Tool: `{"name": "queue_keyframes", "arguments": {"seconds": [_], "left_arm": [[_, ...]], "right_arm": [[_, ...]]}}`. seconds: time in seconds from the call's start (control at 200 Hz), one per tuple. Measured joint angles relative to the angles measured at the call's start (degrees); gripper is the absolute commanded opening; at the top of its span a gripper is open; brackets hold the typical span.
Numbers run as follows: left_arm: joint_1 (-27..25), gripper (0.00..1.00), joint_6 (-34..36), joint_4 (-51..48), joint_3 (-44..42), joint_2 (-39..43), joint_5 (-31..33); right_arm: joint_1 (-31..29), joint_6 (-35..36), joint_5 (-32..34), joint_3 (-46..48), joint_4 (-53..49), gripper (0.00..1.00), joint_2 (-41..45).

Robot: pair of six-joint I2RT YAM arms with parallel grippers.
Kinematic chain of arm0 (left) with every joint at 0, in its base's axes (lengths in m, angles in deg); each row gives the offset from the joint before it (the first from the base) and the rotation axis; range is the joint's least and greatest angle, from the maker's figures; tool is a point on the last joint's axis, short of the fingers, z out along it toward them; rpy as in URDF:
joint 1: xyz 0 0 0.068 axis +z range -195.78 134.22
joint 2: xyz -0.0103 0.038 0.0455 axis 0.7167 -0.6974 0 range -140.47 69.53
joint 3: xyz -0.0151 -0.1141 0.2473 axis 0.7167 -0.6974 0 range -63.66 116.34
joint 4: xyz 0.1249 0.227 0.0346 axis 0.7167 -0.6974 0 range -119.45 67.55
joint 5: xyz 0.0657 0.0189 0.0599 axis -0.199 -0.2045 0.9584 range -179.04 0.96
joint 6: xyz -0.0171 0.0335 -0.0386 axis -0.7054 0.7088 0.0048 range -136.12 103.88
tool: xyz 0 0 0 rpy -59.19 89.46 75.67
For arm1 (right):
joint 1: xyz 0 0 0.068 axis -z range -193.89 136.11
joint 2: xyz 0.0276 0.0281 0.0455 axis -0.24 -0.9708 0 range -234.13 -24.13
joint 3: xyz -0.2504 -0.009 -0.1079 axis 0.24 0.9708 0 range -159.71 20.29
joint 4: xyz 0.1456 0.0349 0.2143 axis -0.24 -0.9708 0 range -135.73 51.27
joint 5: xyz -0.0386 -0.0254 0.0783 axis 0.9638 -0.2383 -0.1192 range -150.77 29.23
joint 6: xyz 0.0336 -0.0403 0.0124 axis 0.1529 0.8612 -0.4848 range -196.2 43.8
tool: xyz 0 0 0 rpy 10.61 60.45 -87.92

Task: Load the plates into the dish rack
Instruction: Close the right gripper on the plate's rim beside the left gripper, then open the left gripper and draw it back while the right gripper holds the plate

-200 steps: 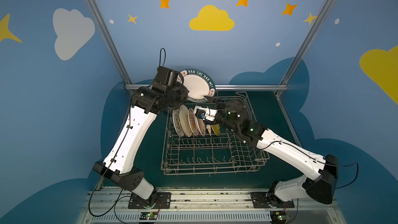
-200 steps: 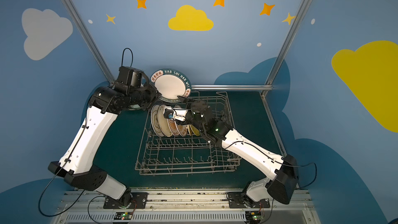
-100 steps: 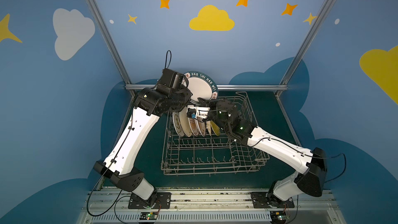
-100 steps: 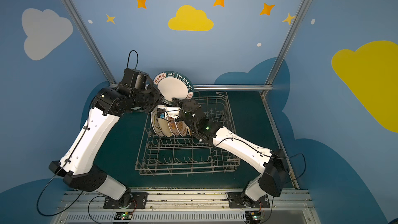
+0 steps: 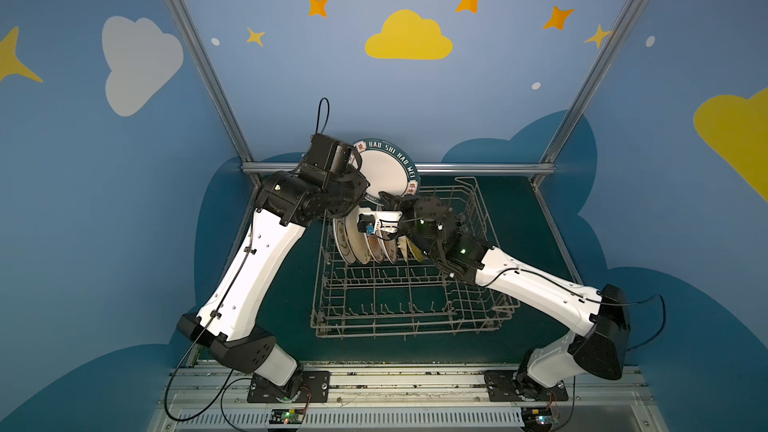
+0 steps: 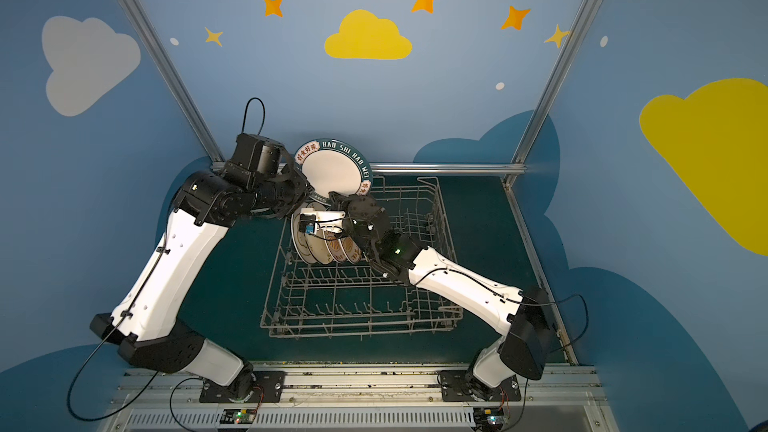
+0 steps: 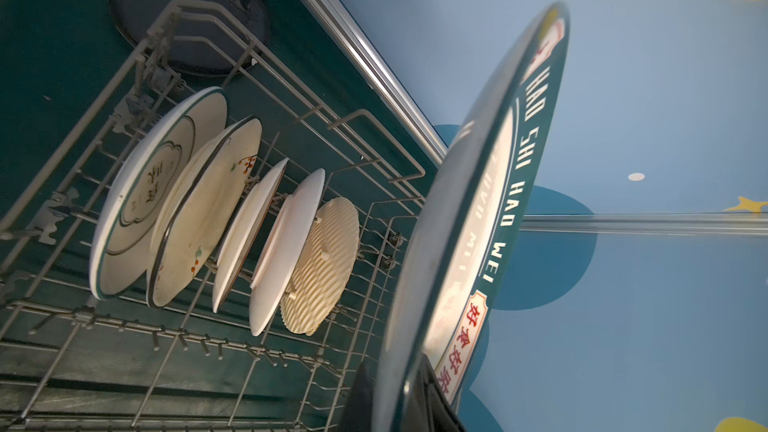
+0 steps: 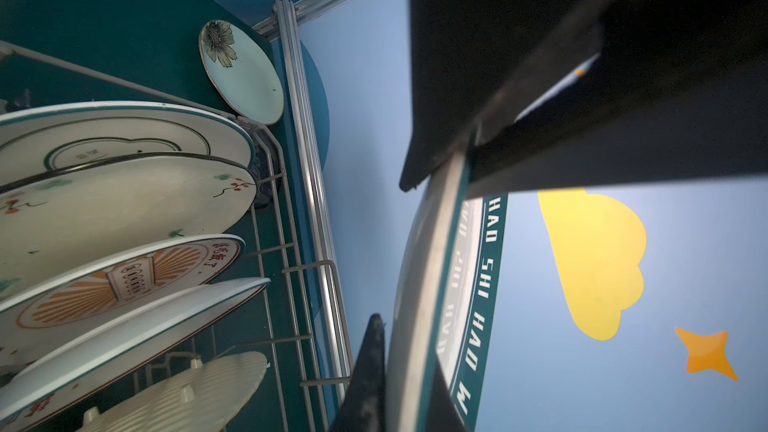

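Lettered-rim plate (image 5: 384, 168) held on edge, aloft at the far edge of the dish rack (image 5: 395, 322), left gripper clamped on its rim, right gripper straddling that rim with grip unclear, probably a handover for slotting beside the racked plates (image 5: 365, 243).

Eight plates (image 7: 174, 218), one dish rack (image 5: 407, 317) and two robot arms (image 5: 249, 276)

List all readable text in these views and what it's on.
"HAO SHI HAO WEI": dark rim of the raised plate.
Red Chinese characters in panels on that rim: too blurred to read.
Chinese characters on the sunburst plate and the green-rimmed plate in the rack: too small to read.
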State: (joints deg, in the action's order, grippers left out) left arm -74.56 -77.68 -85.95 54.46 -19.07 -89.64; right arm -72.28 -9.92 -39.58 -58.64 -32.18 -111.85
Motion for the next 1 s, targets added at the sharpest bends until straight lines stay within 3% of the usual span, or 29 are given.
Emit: {"name": "queue_keyframes", "arguments": {"seconds": [0.095, 0.19, 0.406, 0.626, 0.846, 0.996], "left_arm": [[0.61, 0.73, 0.17, 1.77, -0.79, 0.79, -0.44], [1.77, 0.99, 1.11, 3.52, -2.12, 2.01, -1.22], [5.49, 1.0, 7.15, 11.8, -10.45, 10.27, -2.97], [10.23, 1.0, 19.06, 29.7, -30.12, 28.63, -8.83], [10.4, 1.0, 36.57, 45.77, -47.23, 44.13, -12.04], [10.45, 1.0, 45.79, 55.1, -60.26, 51.58, -13.03]], "right_arm": [[-0.28, -0.04, 0.24, 0.13, -0.11, 0.0, 0.0], [-0.28, -0.46, 0.5, 0.13, -0.11, 0.0, 0.0], [-0.17, -2.71, 1.81, 0.09, -1.27, 0.0, 0.0], [0.02, -8.46, 3.45, -3.54, -6.25, 0.0, 0.0], [0.07, -21.99, 5.44, -12.22, -14.16, 0.0, 0.09], [0.74, -37.44, 6.03, -20.61, -26.4, 0.0, -0.17]]}}
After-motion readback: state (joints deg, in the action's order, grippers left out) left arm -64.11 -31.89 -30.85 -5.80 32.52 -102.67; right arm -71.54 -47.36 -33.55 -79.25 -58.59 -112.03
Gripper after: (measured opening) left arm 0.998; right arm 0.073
